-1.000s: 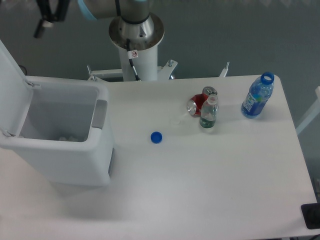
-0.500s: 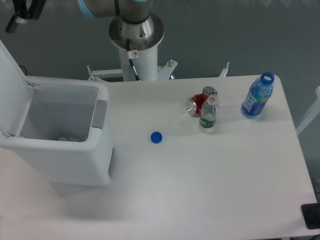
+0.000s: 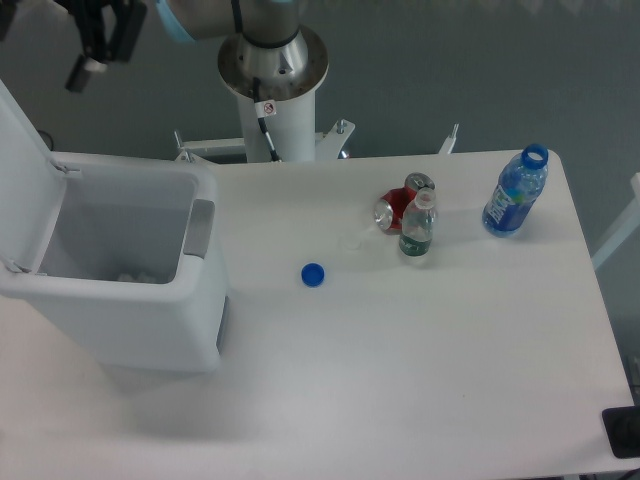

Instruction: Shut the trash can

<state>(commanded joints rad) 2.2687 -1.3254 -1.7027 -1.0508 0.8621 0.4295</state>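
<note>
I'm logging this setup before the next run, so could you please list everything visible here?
trash can: one, white, table's left end, lid standing open
cap: one, blue, loose mid-table
can: one, red, right of centre, crushed
small bottle: one, clear, green label, in front of the can
big bottle: one, blue, capped, upright at far right
table: one, white
robot base: one, white and silver, behind the table
gripper: one, dark, top left, above and behind the lid; jaws unclear
</note>
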